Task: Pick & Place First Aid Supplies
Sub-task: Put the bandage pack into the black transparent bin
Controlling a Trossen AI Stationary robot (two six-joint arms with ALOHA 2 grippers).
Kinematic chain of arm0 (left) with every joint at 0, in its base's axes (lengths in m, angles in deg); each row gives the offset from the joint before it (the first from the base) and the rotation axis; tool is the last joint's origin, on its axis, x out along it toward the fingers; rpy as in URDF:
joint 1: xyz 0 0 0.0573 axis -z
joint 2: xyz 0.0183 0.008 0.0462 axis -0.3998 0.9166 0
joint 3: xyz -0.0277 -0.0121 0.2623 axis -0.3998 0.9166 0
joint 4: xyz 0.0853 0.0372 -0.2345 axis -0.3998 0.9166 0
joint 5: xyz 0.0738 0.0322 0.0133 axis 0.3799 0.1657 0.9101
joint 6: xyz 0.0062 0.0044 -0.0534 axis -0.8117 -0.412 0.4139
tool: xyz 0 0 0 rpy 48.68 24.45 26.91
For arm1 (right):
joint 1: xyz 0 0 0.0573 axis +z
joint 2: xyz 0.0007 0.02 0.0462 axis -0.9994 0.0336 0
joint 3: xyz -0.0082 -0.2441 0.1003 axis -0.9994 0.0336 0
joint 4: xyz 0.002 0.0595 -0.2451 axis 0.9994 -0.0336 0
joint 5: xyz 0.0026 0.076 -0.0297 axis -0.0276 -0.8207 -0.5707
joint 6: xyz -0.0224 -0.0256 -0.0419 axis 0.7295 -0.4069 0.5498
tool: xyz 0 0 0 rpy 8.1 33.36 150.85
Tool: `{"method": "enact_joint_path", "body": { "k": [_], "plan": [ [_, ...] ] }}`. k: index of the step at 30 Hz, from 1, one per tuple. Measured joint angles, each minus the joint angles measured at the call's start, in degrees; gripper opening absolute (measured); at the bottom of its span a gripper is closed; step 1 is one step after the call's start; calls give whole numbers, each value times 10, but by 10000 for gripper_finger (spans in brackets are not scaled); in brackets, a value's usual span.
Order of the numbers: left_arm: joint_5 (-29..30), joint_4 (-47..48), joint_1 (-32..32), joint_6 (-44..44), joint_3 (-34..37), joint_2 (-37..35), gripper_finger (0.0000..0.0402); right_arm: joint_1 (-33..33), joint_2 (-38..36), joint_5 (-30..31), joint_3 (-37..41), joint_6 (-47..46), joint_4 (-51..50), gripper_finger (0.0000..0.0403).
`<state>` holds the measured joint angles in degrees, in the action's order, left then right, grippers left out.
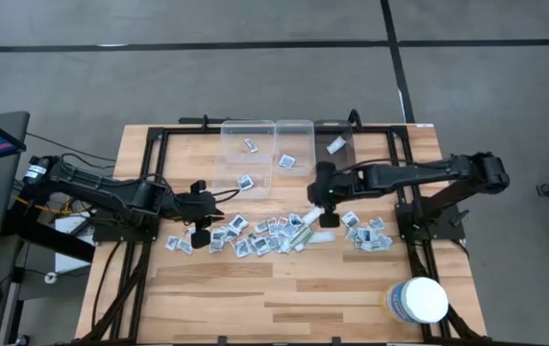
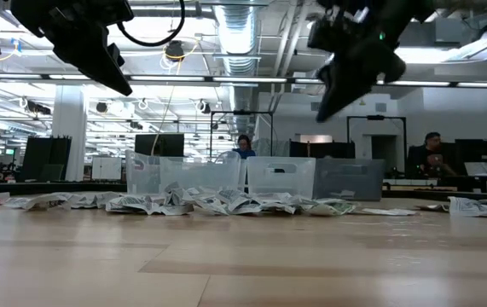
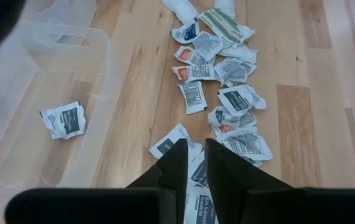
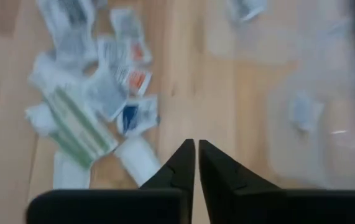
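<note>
Packets (image 1: 255,235) of first aid supplies are lying in a loose band across the middle of my worktop (image 1: 284,298), with a smaller clump (image 1: 368,235) off toward my right side. I am judging they are heaped there so either arm can reach them and carry them to the clear bins (image 1: 264,154) standing just behind, at the far edge. A few packets (image 1: 286,161) are already sitting inside those bins, so the sorting is under way but mostly undone. A white round tub (image 1: 418,300) is standing apart near the front right corner, not part of the job.

My right end effector (image 4: 196,155) is hovering above the worktop between the band and the bins, near a long pale wrapper (image 4: 138,157); its fingers are pressed almost together and I am seeing nothing between them. My left end effector (image 3: 191,163) is hanging over the left end of the band, fingers narrowly parted. A packet (image 3: 197,202) is showing through the gap, but it is lying on the worktop below and I am not pinching it.
</note>
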<state>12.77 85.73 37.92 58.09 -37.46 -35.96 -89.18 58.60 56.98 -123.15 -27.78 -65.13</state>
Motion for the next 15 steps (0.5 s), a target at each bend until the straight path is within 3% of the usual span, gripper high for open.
{"method": "enact_joint_path", "body": {
  "k": [15],
  "plan": [
    [13,2,0,-2,1,-1,56,26,145,-1,0,31,-6,138]
  ]
}}
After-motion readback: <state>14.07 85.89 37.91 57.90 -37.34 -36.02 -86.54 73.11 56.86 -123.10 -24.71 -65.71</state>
